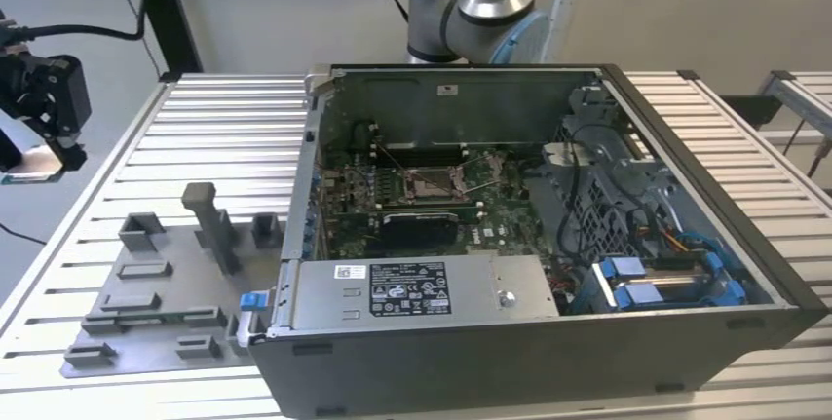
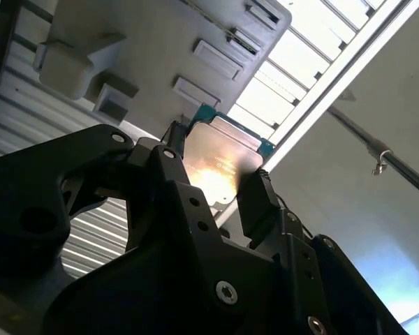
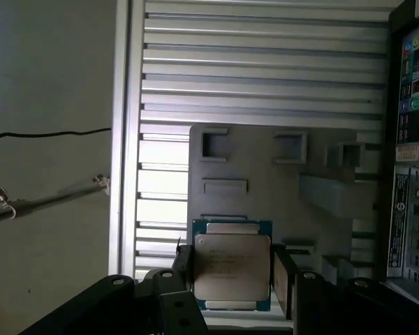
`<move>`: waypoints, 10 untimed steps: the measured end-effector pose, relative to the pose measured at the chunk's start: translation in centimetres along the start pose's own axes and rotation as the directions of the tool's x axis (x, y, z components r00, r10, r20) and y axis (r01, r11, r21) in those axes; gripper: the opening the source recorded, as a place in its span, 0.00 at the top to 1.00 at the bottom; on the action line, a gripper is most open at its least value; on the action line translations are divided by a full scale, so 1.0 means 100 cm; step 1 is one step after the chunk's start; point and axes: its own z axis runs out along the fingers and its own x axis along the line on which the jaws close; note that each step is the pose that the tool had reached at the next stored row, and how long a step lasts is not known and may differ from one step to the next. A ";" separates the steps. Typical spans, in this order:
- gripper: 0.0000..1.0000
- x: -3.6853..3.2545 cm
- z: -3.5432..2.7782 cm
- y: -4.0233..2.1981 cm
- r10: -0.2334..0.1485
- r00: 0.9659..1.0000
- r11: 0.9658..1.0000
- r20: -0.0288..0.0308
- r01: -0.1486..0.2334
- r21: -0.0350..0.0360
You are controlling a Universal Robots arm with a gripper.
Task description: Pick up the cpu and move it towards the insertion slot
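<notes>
Black two-fingered tool [image 2: 213,174] clamps the square, silvery-topped cpu [image 3: 232,264] by its opposite edges, held clear of the grey plastic fixture plate [image 3: 265,192] on the ribbed aluminium bench [image 3: 265,70]. Well apart, the silver-framed insertion slot [image 1: 435,182] sits inside the open grey computer case [image 1: 520,342].

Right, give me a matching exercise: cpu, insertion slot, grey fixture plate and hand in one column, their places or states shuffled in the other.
Things
1. cpu
2. insertion slot
3. grey fixture plate
4. hand

Places or states
A. lying flat on the slatted table
B. shut, at the exterior view's far left
C. on the green board inside the open computer case
D. gripped between two black fingers, clear of the table

Pairs: 1-D, 2-C, 3-A, 4-B
</notes>
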 end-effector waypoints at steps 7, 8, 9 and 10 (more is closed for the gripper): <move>1.00 -0.0099 -0.0001 -0.0003 0.000 1.000 1.000 0.000 0.000 -0.002; 1.00 -0.0119 0.0000 -0.0003 0.000 1.000 1.000 0.000 0.000 -0.002; 1.00 -0.0139 -0.0001 -0.0004 0.000 1.000 1.000 0.000 0.000 -0.002; 1.00 -0.0158 0.0000 -0.0005 0.000 1.000 1.000 0.000 0.000 -0.002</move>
